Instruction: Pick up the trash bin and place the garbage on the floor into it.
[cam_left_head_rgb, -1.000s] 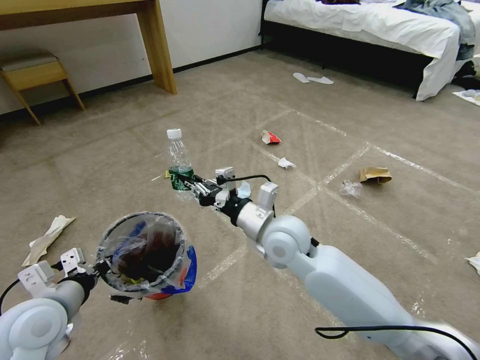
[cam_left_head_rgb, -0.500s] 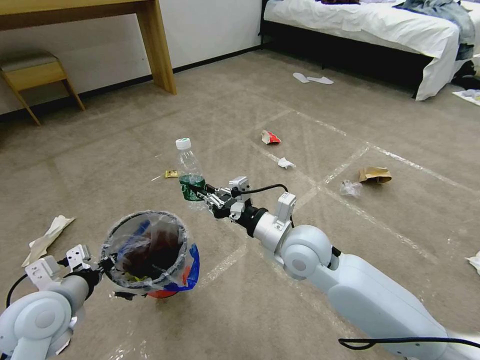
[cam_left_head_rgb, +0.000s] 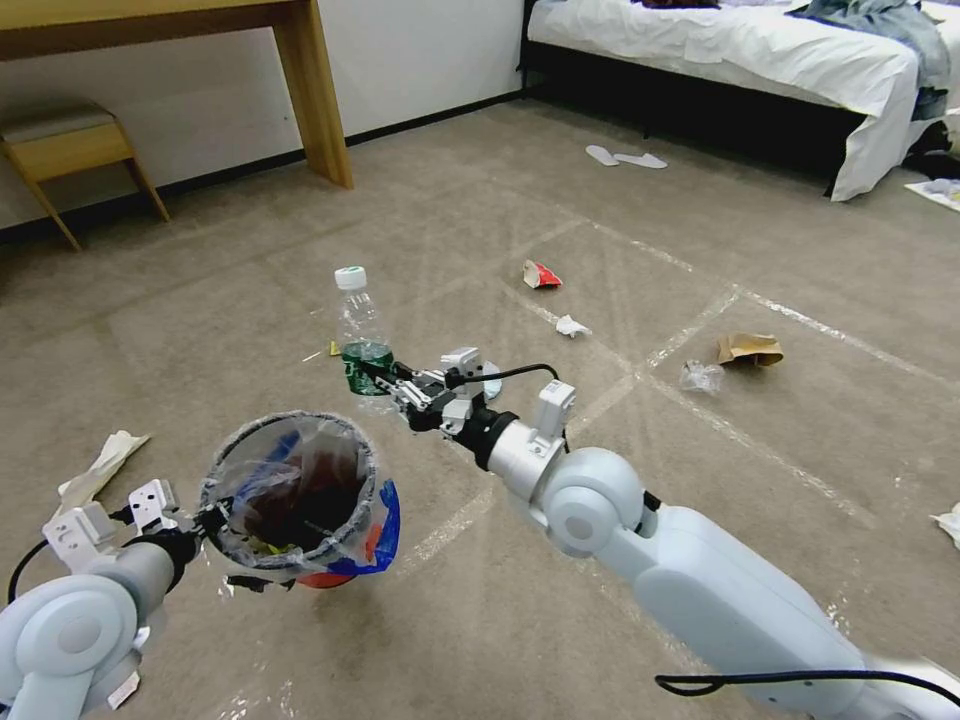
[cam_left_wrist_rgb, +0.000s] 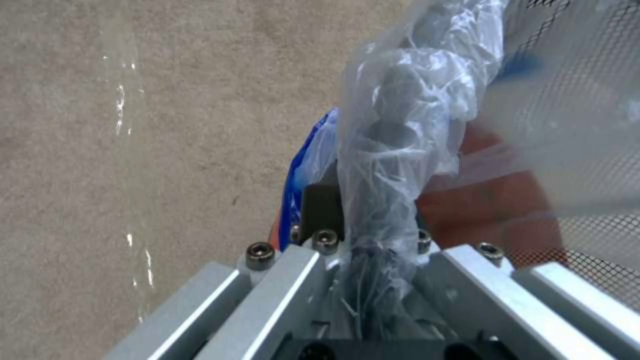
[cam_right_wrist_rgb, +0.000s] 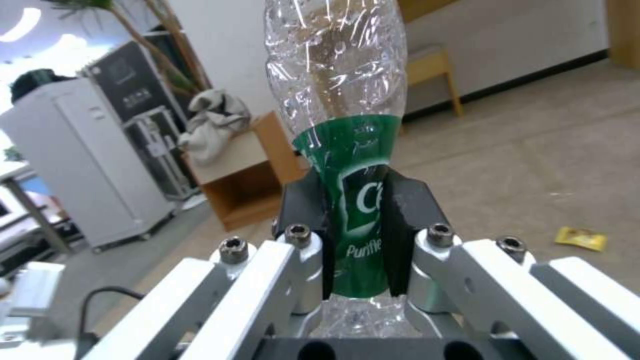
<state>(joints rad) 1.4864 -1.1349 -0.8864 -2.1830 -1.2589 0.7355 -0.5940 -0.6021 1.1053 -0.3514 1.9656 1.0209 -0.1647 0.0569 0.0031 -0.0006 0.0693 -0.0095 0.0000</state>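
Observation:
My left gripper (cam_left_head_rgb: 212, 520) is shut on the left rim of the trash bin (cam_left_head_rgb: 290, 495), which hangs above the floor (cam_left_head_rgb: 480, 230). In the left wrist view the gripper (cam_left_wrist_rgb: 363, 200) pinches the bin's (cam_left_wrist_rgb: 533, 150) crinkled plastic-lined rim. My right gripper (cam_left_head_rgb: 376, 372) is shut on the green label of a clear bottle (cam_left_head_rgb: 355, 315), held upright just beyond the bin's far rim. The right wrist view shows that gripper (cam_right_wrist_rgb: 357, 220) around the bottle (cam_right_wrist_rgb: 333, 75). More garbage lies on the carpet: a red-white carton (cam_left_head_rgb: 541, 274), a tissue (cam_left_head_rgb: 572, 325), a brown bag (cam_left_head_rgb: 749, 349), a clear wrapper (cam_left_head_rgb: 700, 376).
A crumpled white paper (cam_left_head_rgb: 95, 475) lies left of the bin. White slippers (cam_left_head_rgb: 625, 157) sit near the bed (cam_left_head_rgb: 760, 50) at the back right. A desk leg (cam_left_head_rgb: 315, 95) and a wooden stool (cam_left_head_rgb: 60, 140) stand at the back left.
The right gripper carried the bottle right and toward me, then back left and slightly up. The bin in my left gripper drifted a little right.

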